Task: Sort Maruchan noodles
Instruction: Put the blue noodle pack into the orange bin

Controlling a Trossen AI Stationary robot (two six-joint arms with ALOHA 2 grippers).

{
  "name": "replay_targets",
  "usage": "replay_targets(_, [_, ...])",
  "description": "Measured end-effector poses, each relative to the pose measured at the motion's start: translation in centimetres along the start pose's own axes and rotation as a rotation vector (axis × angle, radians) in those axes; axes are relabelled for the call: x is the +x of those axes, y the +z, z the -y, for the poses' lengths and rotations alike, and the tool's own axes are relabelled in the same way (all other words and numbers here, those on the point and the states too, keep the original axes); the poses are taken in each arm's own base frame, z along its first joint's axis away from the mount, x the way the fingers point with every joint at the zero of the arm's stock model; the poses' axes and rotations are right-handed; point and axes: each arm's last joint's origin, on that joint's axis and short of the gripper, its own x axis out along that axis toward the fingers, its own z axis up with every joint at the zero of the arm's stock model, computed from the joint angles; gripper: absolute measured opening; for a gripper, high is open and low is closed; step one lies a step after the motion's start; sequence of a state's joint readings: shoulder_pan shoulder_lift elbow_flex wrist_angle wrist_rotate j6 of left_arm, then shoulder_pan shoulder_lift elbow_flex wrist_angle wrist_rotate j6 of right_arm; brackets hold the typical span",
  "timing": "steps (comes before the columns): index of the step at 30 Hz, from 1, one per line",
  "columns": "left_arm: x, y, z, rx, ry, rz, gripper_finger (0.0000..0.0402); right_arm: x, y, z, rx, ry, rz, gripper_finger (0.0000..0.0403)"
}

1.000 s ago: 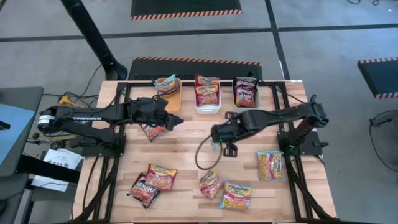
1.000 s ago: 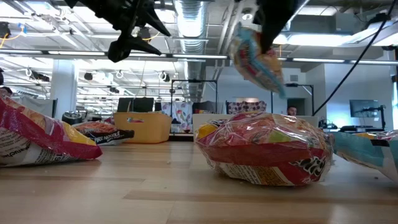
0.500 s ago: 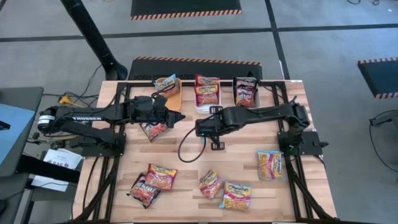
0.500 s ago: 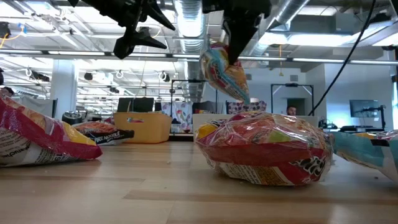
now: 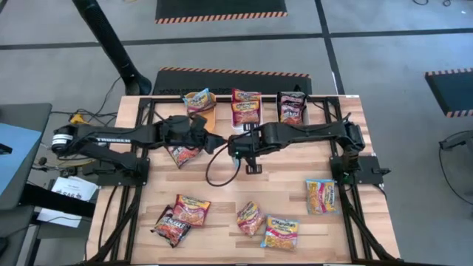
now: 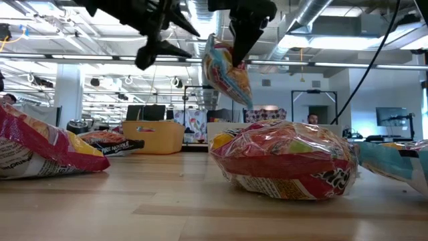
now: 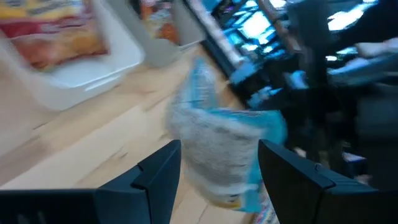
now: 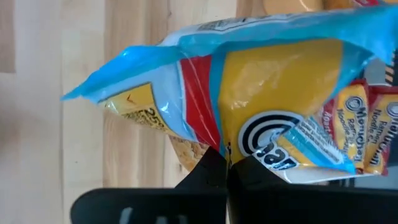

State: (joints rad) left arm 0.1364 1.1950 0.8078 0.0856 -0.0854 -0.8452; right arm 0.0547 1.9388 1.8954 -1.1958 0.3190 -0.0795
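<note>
My right gripper (image 5: 238, 151) hovers over the table's middle, shut on a yellow-and-blue noodle packet (image 6: 224, 72) that fills the right wrist view (image 8: 249, 99). My left gripper (image 5: 214, 142) is open just to its left; the left wrist view shows the packet (image 7: 224, 149) past its two fingers, apart from them. Other packets lie flat on the table: one (image 5: 183, 154) under the left arm, two (image 5: 194, 209) (image 5: 171, 225) near-left, two (image 5: 250, 218) (image 5: 281, 230) near-middle, one (image 5: 322, 196) on the right. My right gripper pinches the packet's upper edge (image 8: 217, 146) between its two fingers, coming from above and pointing down. The packet is lifted clear of the table and hangs tilted below the fingers (image 6: 239, 41).
Three bins stand along the far edge: orange (image 5: 207, 118) with a yellow packet, white (image 5: 246, 127) with red-orange packets, grey (image 5: 292, 118) with two dark red packets. A black cable loop (image 5: 214, 176) hangs under the right arm. Bare wood lies mid-table.
My right gripper has carried the hanging packet from right of centre toward the table's left, up to the left gripper. The left gripper has shifted a little toward the right and stayed open.
</note>
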Motion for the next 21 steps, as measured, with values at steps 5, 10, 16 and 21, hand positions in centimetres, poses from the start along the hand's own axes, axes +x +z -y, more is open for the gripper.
replay_targets(5, [1.2, -0.1, -0.2, 0.011, -0.009, 0.016, 0.0201, 0.0, 0.0, -0.1, 0.022, 0.001, -0.004, 0.0004])
replay_targets(10, [1.3, 0.2, -0.2, 0.012, -0.026, 0.034, 0.0201, 0.0, -0.2, 0.0, 0.027, 0.002, -0.022, 0.0004])
replay_targets(16, [1.2, 0.4, 0.1, 0.039, -0.058, 0.036, 0.0201, 0.1, -0.2, 0.3, 0.059, -0.001, -0.022, 0.0004])
replay_targets(21, [1.2, 0.4, 0.2, 0.072, -0.058, 0.044, 0.0201, 0.3, -0.3, 1.0, 0.081, -0.006, -0.031, 0.0004])
